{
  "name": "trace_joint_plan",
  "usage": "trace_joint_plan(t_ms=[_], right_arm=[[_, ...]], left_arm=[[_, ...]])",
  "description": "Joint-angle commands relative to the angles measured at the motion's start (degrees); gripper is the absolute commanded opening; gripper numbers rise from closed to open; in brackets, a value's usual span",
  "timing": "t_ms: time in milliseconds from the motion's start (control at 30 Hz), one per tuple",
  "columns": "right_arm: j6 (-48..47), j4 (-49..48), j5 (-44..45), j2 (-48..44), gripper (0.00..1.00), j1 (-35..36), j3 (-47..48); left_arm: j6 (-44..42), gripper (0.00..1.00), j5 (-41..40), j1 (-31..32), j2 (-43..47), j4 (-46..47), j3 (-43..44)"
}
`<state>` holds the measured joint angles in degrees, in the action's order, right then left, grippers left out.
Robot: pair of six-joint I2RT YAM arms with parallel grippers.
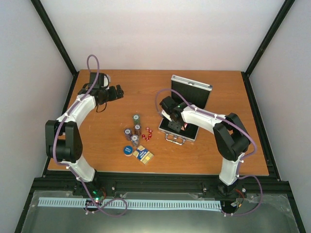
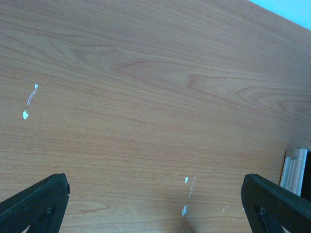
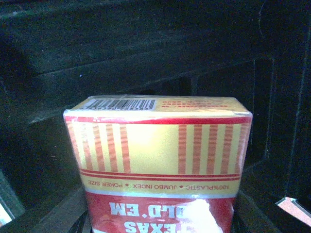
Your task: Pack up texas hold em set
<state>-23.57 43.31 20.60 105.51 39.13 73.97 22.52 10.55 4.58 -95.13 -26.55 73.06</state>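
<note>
The silver case [image 1: 198, 132] lies open at centre right, lid [image 1: 191, 92] up, black lining [image 3: 146, 43] inside. My right gripper [image 1: 176, 125] is shut on a red-yellow card box [image 3: 158, 145] and holds it just over the lining inside the case. The second card box [image 1: 144, 155], the blue disc [image 1: 128, 150], several chip stacks [image 1: 134, 130] and red dice [image 1: 147, 134] lie on the table left of the case. My left gripper [image 1: 116, 92] is open and empty over bare wood [image 2: 155, 204] at the far left.
The case handle [image 1: 175, 140] faces the near edge. A silver edge [image 2: 294, 167] shows at the right margin of the left wrist view. Black frame posts and white walls border the wooden table [image 1: 97, 145].
</note>
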Motion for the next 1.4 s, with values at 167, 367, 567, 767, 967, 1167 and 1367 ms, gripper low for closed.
trace_joint_plan(t_ms=[167,367,567,767,967,1167,1367], right_arm=[[0.19,-1.69,3.04,1.00,0.88,-0.64,-0.21],[2.43,-1.21,3.50,-0.04,0.92,-0.68,0.45],[10.96,1.34,-7.41,-2.12,0.96,-2.18,3.86],[20.35,3.27,-16.12,-0.88,0.94,-2.31,7.55],[29.39,3.88,-7.07,3.40,0.94,-2.31,10.73],[33.12,0.56,-3.96,6.26,0.95,-2.32,10.84],[34.78,1.00,2.71,7.81,0.95,-2.52,11.04]], left_arm=[[0.13,1.00,0.25,0.14,-1.59,0.73,3.54],[-0.01,1.00,0.32,0.17,-1.64,0.47,3.88],[-0.10,1.00,0.22,0.17,-1.50,0.09,4.44],[-0.18,1.00,0.11,0.18,-1.37,-0.10,4.40],[0.26,1.00,0.16,0.12,-1.66,0.26,4.20],[0.22,1.00,0.41,0.16,-1.62,0.52,3.94],[0.01,1.00,0.33,0.17,-1.52,0.40,3.77]])
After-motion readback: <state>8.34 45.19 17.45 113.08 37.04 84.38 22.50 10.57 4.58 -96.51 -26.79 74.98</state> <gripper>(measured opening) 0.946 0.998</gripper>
